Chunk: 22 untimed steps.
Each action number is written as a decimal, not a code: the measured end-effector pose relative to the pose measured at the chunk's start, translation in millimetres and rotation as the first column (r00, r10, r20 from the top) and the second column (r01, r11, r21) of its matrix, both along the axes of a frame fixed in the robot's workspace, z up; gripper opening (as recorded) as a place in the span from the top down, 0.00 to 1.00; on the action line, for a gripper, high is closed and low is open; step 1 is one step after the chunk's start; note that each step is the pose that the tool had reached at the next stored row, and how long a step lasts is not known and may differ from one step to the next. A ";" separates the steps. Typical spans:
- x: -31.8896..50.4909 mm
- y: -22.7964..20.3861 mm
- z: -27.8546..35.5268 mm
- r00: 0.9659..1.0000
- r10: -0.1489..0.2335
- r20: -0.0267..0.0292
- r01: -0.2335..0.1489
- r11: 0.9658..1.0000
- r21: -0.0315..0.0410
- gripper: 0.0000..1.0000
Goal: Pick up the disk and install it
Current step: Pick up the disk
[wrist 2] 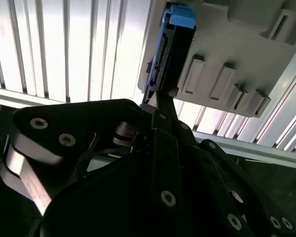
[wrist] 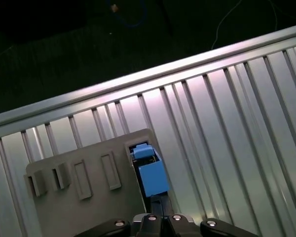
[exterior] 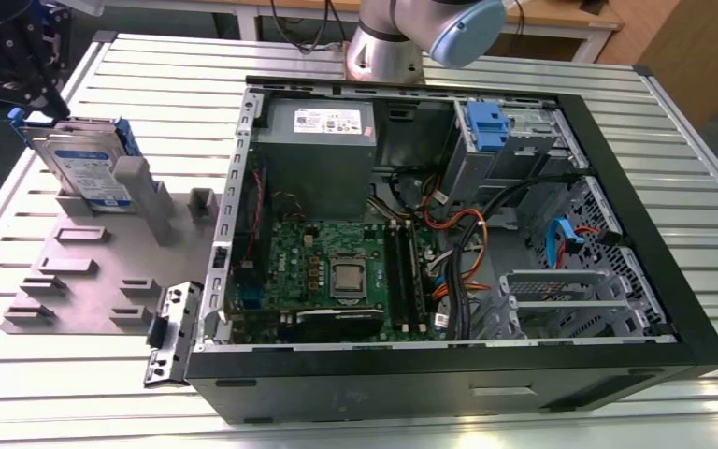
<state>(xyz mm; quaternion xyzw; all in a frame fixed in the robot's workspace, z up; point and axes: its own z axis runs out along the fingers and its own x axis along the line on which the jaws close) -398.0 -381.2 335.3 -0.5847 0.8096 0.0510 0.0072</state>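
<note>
The gripper (wrist 2: 160,98), grip unclear, sits at the top of the standing disk (wrist 2: 171,54).

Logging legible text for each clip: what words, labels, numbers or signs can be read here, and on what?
Nothing is clear enough to quote.
Disk label, white and blue: print too small to read.
Power supply sticker: print too small to read.
Motherboard: markings too small to read.

Disk (exterior: 70,154) showing silver metal, glossy label, blue plastic edging; table (exterior: 683,140) gleaming ribbed metal; end effector (wrist 2: 160,101) looking matt black.
</note>
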 end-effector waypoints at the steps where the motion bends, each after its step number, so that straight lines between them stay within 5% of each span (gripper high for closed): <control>1: 0.0 0.0 0.0 1.000 0.008 0.000 -0.008 1.000 0.004 0.89; 6: 0.0 0.0 -0.1 0.999 0.037 0.000 -0.037 0.999 0.009 0.89; 12: 0.2 -0.1 -0.6 0.998 0.059 -0.002 -0.059 0.998 -0.006 0.89; 22: 6.0 0.1 -2.6 0.992 0.123 -0.001 -0.123 0.992 -0.007 0.89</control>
